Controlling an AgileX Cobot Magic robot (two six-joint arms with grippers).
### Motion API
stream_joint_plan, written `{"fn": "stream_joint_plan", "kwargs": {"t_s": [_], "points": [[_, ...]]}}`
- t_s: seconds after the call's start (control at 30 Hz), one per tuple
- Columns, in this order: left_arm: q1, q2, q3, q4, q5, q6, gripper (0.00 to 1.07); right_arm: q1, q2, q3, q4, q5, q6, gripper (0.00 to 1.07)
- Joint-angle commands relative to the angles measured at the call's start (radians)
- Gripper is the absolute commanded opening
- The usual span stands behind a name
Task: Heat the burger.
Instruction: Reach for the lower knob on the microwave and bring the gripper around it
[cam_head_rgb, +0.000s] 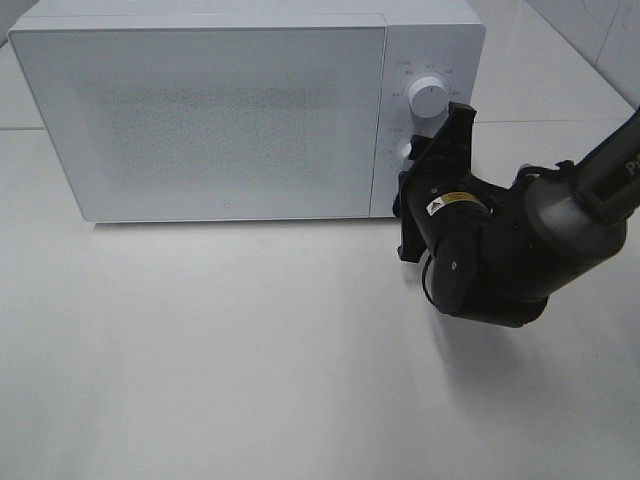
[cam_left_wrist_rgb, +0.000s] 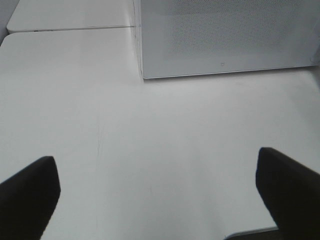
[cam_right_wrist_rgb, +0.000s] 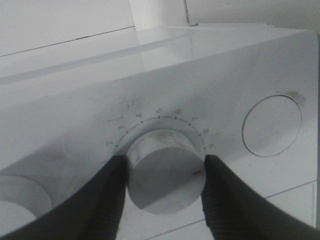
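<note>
Across the bench: table (cam_head_rgb: 250, 380) is showing white, smooth and faintly glossy; a thin seam is running across it level with the microwave's side.
Room: pale tiled wall (cam_head_rgb: 600, 40) is showing at the far right corner.
Microwave (cam_head_rgb: 220, 110): white box, sitting at the back of the table with its door shut; the door is reading as a flat panel with a fine dotted mesh and a small mark low at centre.
Panel: strip right of the door, carrying two round white knobs; upper knob (cam_head_rgb: 429, 97) is standing clear, and the knob (cam_right_wrist_rgb: 165, 185) below it is being half hidden by the arm in the high view.
Knob detail: short matte cylinder, slightly grubby, red tick on its face, numbered dot scale arcing round it.
Right gripper (cam_right_wrist_rgb: 164, 167): black tapered fingers are pressing on both sides of the knob, clamped on it; the arm is black, rounded, and is coming in from the right.
Left gripper (cam_left_wrist_rgb: 159, 200): black fingers are sitting wide apart, holding nothing, hovering over the table well back from the microwave.
Burger: not showing in any view; cannot tell where it is sitting.
</note>
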Motion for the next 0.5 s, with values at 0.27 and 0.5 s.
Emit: {"fn": "stream_joint_plan", "kwargs": {"t_s": [0.27, 0.5], "points": [[0.003, -0.005, 0.004, -0.003, -0.004, -0.004, 1.01, -0.003, -0.027, -0.019, -0.078, -0.202, -0.066, 0.71], [0.003, -0.005, 0.004, -0.003, -0.004, -0.004, 1.01, -0.003, -0.074, 0.045, -0.13, -0.112, -0.13, 0.71]]}}
